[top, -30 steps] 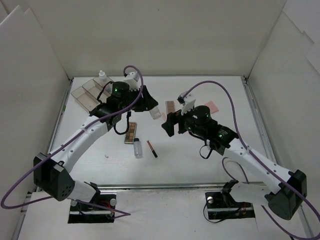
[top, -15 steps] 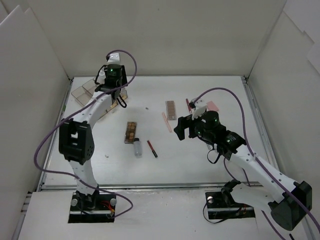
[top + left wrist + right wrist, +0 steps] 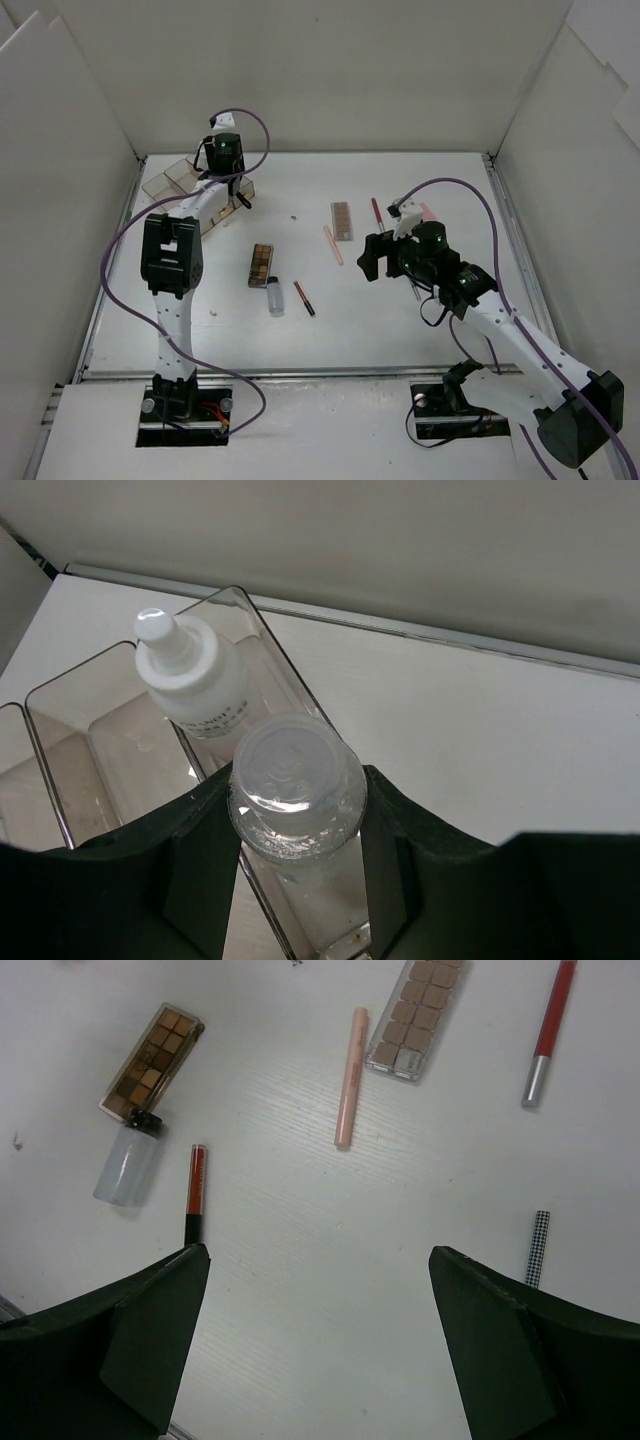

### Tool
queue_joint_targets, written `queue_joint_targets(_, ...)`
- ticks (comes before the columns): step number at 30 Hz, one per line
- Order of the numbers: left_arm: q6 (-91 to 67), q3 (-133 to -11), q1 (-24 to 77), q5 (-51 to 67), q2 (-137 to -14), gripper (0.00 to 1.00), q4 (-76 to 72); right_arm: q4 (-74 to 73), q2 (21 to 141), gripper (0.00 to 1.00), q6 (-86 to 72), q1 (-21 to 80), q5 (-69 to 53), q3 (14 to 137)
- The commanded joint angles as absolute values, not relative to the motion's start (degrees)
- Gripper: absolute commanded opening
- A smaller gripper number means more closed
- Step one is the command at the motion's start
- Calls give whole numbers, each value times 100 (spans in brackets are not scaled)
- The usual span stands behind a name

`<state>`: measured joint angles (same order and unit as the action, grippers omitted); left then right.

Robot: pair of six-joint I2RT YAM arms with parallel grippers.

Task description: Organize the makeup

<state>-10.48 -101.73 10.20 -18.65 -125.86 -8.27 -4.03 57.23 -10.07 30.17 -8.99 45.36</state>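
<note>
My left gripper (image 3: 298, 825) is shut on a small clear bottle (image 3: 297, 780) and holds it over the clear compartmented box (image 3: 70, 680), next to a white bottle (image 3: 190, 675) standing in it. In the top view it (image 3: 234, 197) is at the far left. My right gripper (image 3: 320, 1340) is open and empty above the table; the top view (image 3: 372, 258) shows it mid-right. Below it lie a palette (image 3: 152, 1060), a second palette (image 3: 415, 1015), a clear bottle (image 3: 128, 1163), an orange-red pencil (image 3: 195, 1190), a pink pencil (image 3: 348, 1077), a red-grey pencil (image 3: 548, 1032) and a checkered pencil (image 3: 537, 1248).
The box (image 3: 175, 180) sits in the far left corner by the white side wall. A pink pad (image 3: 428, 211) shows partly behind the right arm. A small white speck (image 3: 214, 313) lies at the near left.
My left arm has swung from the table's middle to the far-left box, carrying the clear bottle. My right gripper has drifted a little to the right.
</note>
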Motion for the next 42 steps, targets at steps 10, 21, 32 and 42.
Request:
queue_joint_targets(10, -1274, -10503, 729, -1749, -12665, 7, -1811, -220, 6003, 90, -1063, 2707, -1222, 4693)
queue_joint_targets(21, -1538, -10415, 729, -1784, -12841, 20, -1925, -220, 6205, 91, -1063, 2646, -1327, 4808)
queue_joint_targets(32, -1512, -10327, 729, -1828, -12894, 41, -1837, -220, 6196, 92, -1081, 2637, -1354, 4808)
queue_joint_targets(42, -1538, -10204, 729, -1863, -12859, 56, -1802, -229, 6065, 92, -1169, 2628, -1397, 4711)
